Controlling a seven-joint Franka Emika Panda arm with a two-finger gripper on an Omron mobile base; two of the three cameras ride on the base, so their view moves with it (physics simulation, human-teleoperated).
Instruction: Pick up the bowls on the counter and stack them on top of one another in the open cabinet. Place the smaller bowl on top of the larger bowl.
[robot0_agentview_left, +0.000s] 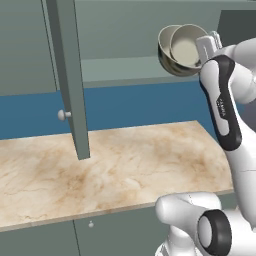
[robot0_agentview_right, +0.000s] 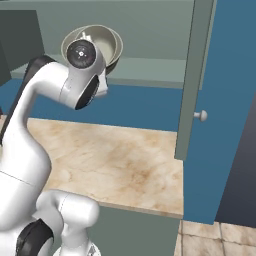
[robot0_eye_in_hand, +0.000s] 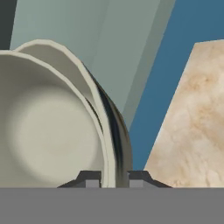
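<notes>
End effector (robot0_eye_in_hand: 111, 177) pinching nested bowls' (robot0_agentview_left: 181, 48) rims, upper right at open cabinet (robot0_agentview_left: 125, 67); tilted, could slip out.

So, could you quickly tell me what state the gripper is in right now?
Gripper: closed on the rim of the smaller bowl, which sits tilted inside the larger bowl.

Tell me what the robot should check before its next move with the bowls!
1. Smaller bowl sits inside larger bowl: ok.
2. Gripper fingers straddle a bowl rim: ok; which bowl's rim: cannot tell.
3. Bowls resting flat on the open cabinet shelf: not ok, they look tipped on their side.
4. Cabinet door swung out of the way: ok.
5. Counter has no bowl left: ok.
</notes>
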